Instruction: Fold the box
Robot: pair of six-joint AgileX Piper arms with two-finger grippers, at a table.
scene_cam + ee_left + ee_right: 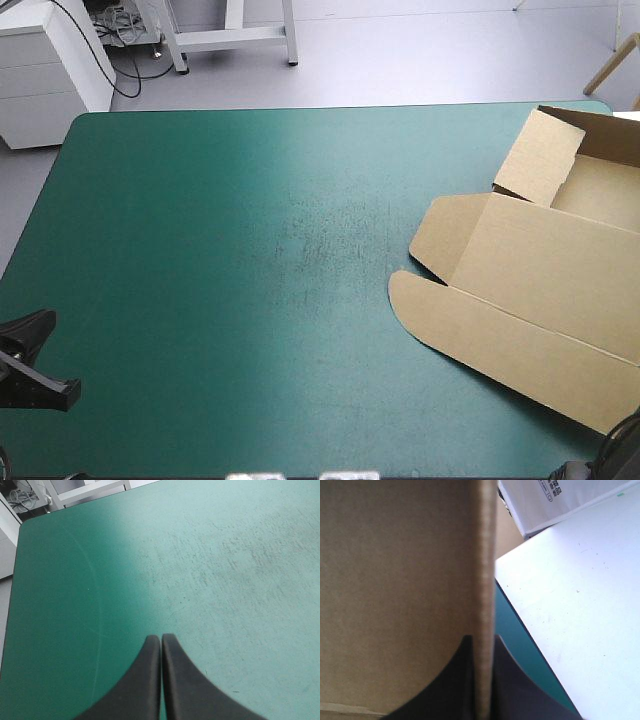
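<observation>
High view: the brown box (540, 270) is lying partly formed at the teal-green cover's (220, 250) right side. Its edge is being pinched between the right gripper's (483, 642) nearly closed fingers, while the left gripper (161, 639) is being held closed, empty, over bare cover.

A white drawer cabinet (45, 70) and white legs (232, 38), perhaps a desk's, stand on pale grey floor (430, 55).

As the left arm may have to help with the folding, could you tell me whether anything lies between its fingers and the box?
Nothing visible does: only bare teal-green cover lies between the shut left gripper and the box at the table's right side. The right gripper is shut on a box edge.
</observation>
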